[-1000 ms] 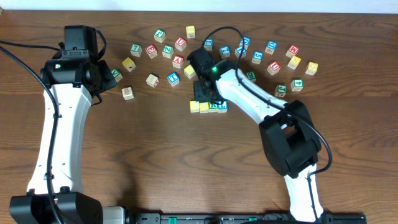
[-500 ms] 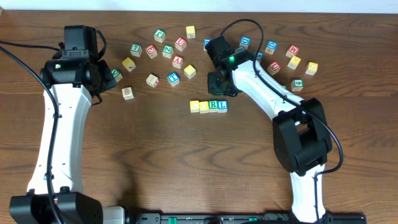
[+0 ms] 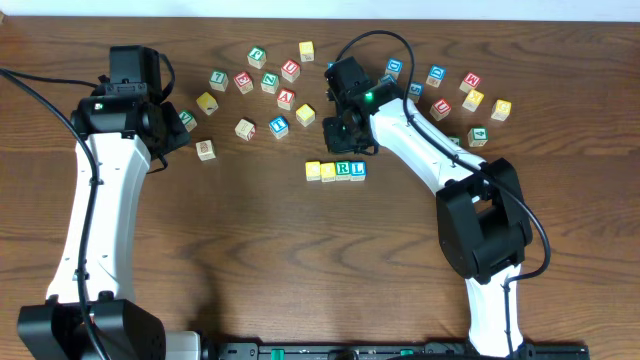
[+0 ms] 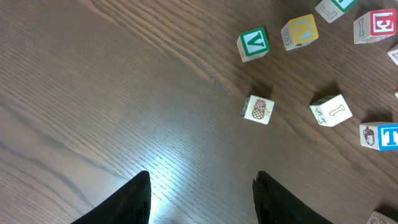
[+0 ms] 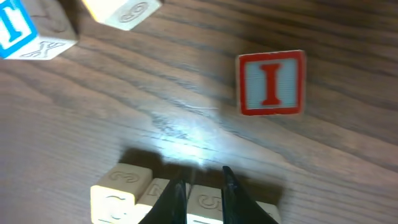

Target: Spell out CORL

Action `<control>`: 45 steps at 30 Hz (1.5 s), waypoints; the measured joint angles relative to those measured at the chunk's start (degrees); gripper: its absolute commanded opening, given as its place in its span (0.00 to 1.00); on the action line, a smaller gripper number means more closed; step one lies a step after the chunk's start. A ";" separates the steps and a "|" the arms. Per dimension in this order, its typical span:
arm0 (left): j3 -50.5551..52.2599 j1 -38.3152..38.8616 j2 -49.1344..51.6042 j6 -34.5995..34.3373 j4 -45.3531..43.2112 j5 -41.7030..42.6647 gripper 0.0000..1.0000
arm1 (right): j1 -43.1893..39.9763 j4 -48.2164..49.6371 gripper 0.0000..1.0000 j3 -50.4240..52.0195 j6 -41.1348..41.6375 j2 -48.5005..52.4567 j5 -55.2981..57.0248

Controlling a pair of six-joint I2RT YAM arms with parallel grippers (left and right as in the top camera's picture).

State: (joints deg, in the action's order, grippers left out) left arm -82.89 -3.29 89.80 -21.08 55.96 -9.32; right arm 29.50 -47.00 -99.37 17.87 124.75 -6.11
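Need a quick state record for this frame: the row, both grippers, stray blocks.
row: two yellow-topped cubes, R cube, L cube, side by side in one line
yellow tops: letters not legible from overhead
right gripper: by the row, jaws a narrow gap apart, gripping nothing
left gripper: open, empty, over bare table
loose cubes: scattered beyond the row, apart from it; red I cube among them
status: R and L in place at the row's end
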 measured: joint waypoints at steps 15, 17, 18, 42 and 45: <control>0.00 0.00 0.00 -0.13 -1.77 0.83 0.52 | 5.60 6.45 0.02 0.00 0.76 0.00 0.55; 0.00 0.00 0.00 -0.13 -1.79 0.87 0.52 | 6.01 7.23 0.01 0.00 1.18 0.02 0.81; 0.00 0.02 0.00 -0.11 -1.77 0.92 0.52 | 6.14 7.48 0.01 0.00 1.25 0.04 0.83; 0.00 0.02 0.00 -0.11 -1.79 1.29 0.52 | 7.23 7.89 0.01 0.00 4.07 4.76 1.60; 0.00 0.02 0.00 -0.11 -1.77 1.29 0.52 | 7.23 7.85 0.01 0.00 4.07 4.76 1.62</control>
State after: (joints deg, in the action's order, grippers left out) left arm -82.89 -3.27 89.80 -21.19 54.19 -8.03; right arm 36.73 -39.16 -99.37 21.93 129.51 -4.49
